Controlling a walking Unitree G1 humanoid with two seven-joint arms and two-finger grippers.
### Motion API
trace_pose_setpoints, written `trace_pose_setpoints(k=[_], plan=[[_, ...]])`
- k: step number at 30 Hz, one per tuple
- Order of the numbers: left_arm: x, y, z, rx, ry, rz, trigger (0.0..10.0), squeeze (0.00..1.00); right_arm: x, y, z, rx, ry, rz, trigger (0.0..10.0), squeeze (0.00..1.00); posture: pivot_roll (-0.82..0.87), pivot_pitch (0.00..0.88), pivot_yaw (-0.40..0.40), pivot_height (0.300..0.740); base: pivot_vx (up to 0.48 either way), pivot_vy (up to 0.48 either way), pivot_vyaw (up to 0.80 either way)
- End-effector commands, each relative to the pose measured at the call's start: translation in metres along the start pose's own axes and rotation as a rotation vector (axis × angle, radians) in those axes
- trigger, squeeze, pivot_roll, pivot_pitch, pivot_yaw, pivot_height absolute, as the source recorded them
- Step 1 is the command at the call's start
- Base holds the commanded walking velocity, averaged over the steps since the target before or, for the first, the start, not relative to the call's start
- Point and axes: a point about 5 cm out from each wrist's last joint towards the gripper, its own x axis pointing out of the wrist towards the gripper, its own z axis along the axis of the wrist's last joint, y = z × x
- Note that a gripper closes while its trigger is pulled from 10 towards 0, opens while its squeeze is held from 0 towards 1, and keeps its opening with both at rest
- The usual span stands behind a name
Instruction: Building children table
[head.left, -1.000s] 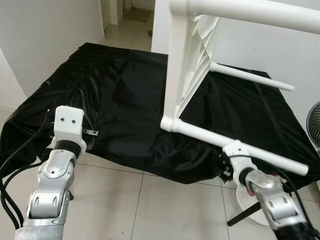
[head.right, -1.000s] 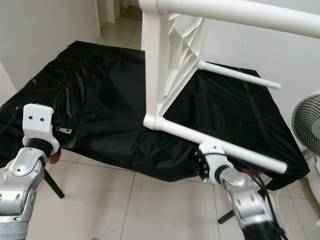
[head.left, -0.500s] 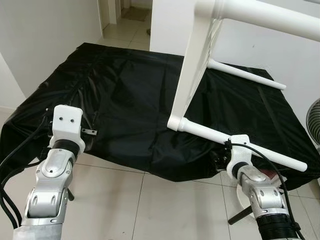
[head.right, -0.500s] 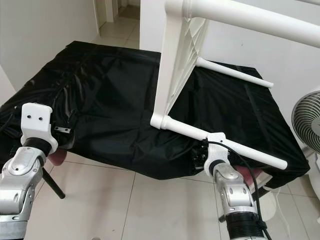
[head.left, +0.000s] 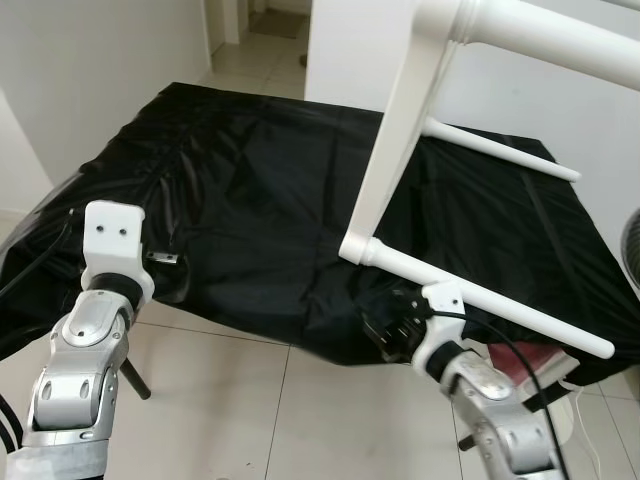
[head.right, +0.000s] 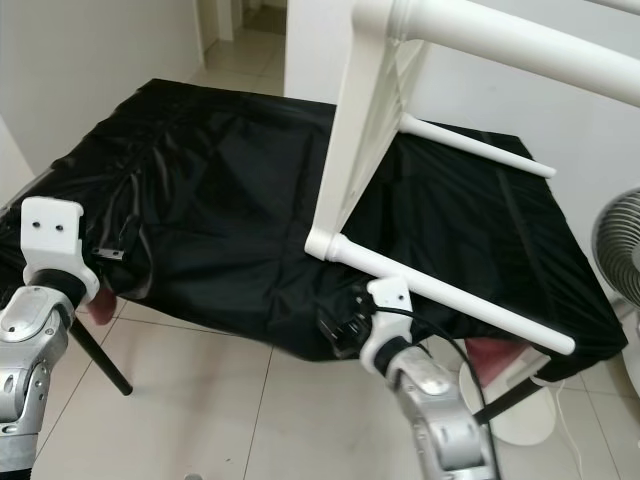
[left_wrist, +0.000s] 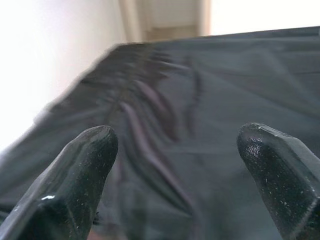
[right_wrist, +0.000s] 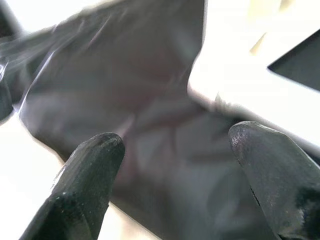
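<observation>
Table (head.left: 400, 150): tipped on its edge upon the black-draped surface (head.left: 230, 200), legs out sideways.
Right gripper (right_wrist: 175, 165): spread, held near the lowest leg (head.left: 480, 300).
Left gripper (left_wrist: 180, 165): spread, held over the cloth.

Head cameras look down at the black-draped table (head.left: 250, 200); wrist cameras view its cloth closely.

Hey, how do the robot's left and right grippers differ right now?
The left gripper hovers over the bare black cloth at its near left edge; the right gripper sits just below the white table's nearest leg. The left wrist stands upright; the right is tilted. Both are open and hold nothing.
</observation>
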Motion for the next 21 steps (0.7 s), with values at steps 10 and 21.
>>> trace_pose_setpoints(k=[10,21], plan=[[0.009,-0.011,0.008,0.069,-0.011,-0.043,10.0,0.00,0.017,-0.010,0.036,-0.019,-0.188,-0.313,10.0,0.00,-0.05,0.044,-0.020,0.740,0.000,0.000,0.00],[0.017,-0.019,-0.002,-0.003,-0.039,0.024,10.0,0.00,0.040,-0.003,0.033,0.270,-0.174,-0.211,10.0,0.00,-0.07,0.006,-0.030,0.740,0.000,0.000,0.00]])
